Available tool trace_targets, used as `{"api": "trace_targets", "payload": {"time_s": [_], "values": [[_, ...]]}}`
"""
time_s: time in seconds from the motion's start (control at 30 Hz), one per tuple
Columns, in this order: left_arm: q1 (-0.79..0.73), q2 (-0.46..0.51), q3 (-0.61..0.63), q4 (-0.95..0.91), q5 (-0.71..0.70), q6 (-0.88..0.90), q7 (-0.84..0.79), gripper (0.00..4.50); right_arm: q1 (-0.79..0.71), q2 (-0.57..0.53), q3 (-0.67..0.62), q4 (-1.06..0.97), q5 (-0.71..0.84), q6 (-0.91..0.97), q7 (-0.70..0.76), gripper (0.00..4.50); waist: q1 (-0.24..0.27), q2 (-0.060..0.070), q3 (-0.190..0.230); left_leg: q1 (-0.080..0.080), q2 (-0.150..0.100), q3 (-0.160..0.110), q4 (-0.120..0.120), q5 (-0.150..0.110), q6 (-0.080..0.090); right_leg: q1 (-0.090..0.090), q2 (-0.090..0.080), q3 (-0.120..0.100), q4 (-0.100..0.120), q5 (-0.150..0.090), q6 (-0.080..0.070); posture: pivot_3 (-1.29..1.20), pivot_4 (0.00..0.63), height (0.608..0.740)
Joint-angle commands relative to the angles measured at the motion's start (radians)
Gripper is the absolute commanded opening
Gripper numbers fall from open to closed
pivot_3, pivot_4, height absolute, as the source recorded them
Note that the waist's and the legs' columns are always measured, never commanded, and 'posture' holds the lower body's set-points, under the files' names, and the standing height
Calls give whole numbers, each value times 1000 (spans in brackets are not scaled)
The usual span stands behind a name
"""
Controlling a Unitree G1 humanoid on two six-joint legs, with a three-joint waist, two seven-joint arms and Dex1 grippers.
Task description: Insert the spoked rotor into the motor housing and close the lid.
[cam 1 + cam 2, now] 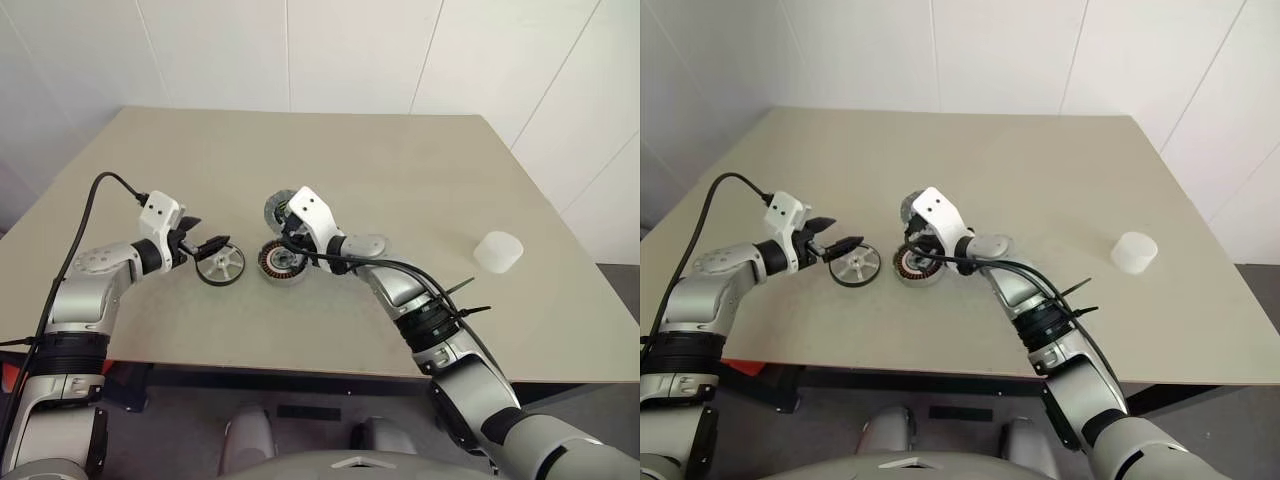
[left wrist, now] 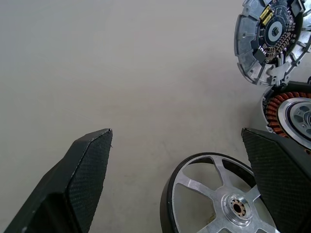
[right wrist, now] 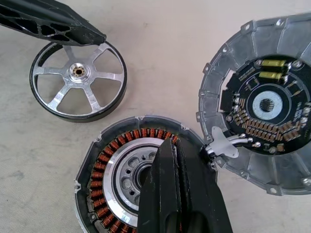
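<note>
Lying flat on the table (image 1: 420,170), left of centre in the head views, the spoked rotor (image 1: 220,264) is recorded as not yet inserted. It is flanked by the wide-open jaws of the left gripper (image 1: 203,245), nothing held. The motor housing (image 1: 282,262) sits just to its right, copper windings exposed. The lid (image 3: 262,104) is hinged open beside it, at the right of the right wrist view. The right gripper (image 3: 177,160), jaws closed and empty, is poised over the housing's centre.

Risks judged: the thin rim could slip when pinched; the rotor's way in could be blocked by the right gripper; tilted seating could jam.

Writing: none can be read.

Also present: translucent white cup (image 1: 497,251), far right.
</note>
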Motion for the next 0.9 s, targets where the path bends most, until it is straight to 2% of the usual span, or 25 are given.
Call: {"api": "trace_targets", "payload": {"time_s": [0.03,0.23,0.6,0.9], "values": [[-16,11,13,-11,-2,-21,-4,4500,26,15,1,76,-4,-24,-18,38,0,0,0,0,0,0,0,0,0,0,0,0,0,0,0,0,0,740],[-14,12,14,-12,-2,-22,-2,4500,11,5,-13,83,-12,-55,-21,38,-1,-1,-1,3,0,0,0,-1,1,2,0,0,0,0,0,0,0,740],[-8,5,12,-5,-4,-24,-3,4500,-16,-23,-42,-101,20,15,-13,38,0,-1,-1,1,0,0,0,0,0,1,0,0,0,0,0,0,0,740],[-9,8,11,7,-2,-32,-7,4500,30,-2,-16,-22,2,6,-28,38,0,-1,-1,0,0,0,0,0,0,0,0,0,0,0,0,0,0,740]]}}
